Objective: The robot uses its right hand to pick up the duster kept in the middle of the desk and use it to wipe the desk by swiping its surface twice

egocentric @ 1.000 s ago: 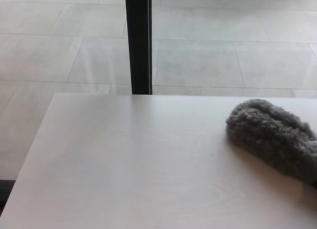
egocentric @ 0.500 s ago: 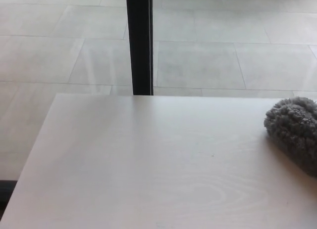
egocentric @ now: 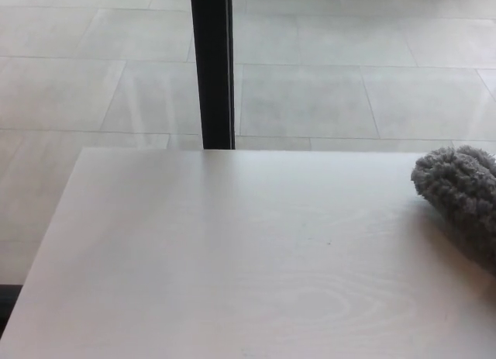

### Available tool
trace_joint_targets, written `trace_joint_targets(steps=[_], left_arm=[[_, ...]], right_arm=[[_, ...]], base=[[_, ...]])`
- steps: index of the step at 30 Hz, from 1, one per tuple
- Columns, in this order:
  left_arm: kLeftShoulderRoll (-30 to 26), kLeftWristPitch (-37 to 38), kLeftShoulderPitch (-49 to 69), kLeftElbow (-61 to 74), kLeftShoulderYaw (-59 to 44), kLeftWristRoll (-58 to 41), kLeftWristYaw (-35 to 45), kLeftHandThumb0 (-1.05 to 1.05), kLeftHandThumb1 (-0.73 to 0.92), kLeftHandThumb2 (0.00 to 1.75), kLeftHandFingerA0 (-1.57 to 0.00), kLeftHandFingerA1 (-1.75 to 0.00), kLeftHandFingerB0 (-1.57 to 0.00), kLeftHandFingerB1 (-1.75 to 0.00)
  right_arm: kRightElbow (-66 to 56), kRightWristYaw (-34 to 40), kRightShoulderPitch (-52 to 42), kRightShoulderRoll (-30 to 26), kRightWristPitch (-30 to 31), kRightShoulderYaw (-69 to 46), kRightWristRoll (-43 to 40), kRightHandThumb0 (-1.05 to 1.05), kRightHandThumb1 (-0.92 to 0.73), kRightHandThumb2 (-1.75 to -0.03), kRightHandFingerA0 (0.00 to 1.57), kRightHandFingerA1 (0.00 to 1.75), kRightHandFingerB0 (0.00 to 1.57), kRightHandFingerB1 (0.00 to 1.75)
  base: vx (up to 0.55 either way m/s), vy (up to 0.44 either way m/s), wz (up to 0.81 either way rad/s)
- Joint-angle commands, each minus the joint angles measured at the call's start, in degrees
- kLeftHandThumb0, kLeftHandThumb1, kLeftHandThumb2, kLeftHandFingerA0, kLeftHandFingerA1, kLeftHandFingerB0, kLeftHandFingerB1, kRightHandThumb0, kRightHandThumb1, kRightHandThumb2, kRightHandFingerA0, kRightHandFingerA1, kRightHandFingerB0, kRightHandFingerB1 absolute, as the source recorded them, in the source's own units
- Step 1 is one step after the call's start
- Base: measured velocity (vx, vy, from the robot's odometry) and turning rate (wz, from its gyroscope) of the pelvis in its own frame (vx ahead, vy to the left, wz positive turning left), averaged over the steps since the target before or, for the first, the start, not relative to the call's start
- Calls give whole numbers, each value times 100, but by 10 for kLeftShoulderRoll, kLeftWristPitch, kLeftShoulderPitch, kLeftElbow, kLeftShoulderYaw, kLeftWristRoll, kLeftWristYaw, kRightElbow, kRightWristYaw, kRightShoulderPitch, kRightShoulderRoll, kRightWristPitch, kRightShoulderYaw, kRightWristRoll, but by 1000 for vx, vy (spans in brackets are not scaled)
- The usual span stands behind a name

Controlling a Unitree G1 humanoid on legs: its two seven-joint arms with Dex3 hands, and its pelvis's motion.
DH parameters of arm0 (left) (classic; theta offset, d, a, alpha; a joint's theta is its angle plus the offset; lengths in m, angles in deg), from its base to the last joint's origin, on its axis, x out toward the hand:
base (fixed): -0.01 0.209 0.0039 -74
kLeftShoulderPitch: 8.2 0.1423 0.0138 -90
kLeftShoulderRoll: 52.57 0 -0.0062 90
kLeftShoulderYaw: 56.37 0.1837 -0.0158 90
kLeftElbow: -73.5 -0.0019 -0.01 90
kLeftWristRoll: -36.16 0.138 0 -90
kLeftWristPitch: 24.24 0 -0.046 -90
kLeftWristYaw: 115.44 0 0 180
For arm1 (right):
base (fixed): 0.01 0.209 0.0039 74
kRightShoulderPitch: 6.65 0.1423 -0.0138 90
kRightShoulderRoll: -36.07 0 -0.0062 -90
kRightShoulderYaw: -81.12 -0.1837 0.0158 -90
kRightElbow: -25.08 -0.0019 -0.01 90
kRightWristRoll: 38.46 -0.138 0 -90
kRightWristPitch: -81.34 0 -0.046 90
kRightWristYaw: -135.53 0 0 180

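No robot hand or arm visible; state of fingers cannot be told. Grey fluffy duster, shaggy rounded lump, rests on tabletop at right edge, partly cut off. Tabletop pale, smooth, faint wood grain. Black upright post behind, tiled floor beyond.

Grey fluffy duster lies on the pale wooden desk at the right edge of view, a black post rising beyond the desk's far edge against the tiled floor.
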Motion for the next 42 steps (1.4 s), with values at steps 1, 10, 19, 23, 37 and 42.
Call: trace_joint_targets(steps=[1,10,19,23,37,42], left_arm=[[-6,20,8,1,6,6,-2,-44,66,59,-70,-59,-61,-47],[-5,20,8,3,9,7,-3,-45,67,59,-71,-61,-60,-48],[-6,13,17,-6,-4,-8,5,-43,66,58,-70,-59,-62,-49],[-6,15,22,-1,4,1,-5,-41,66,59,-69,-61,-64,-51],[-8,16,32,-9,13,13,-14,-42,67,60,-70,-55,-61,-46],[-4,18,35,-6,13,10,-8,-43,67,60,-68,-56,-60,-47]], right_arm=[[-36,-128,-8,-27,-34,-41,-75,-104,-71,-62,0,0,0,0],[-143,-196,-51,-111,-71,-108,-131,-105,-67,-61,0,0,0,0],[-380,-268,-203,-165,-58,-257,-229,-105,-61,-101,0,19,0,11],[-501,-302,-298,-176,-59,-388,-296,-105,-59,-102,0,37,0,24],[-335,-157,-436,-76,-121,-729,-434,-81,-50,-102,149,158,7,63],[-186,-158,-411,-57,-199,-807,-510,-78,-73,-62,111,166,0,87]], base=[[0,0,0],[0,0,0],[0,0,0],[0,0,0],[0,0,0],[0,0,0]])
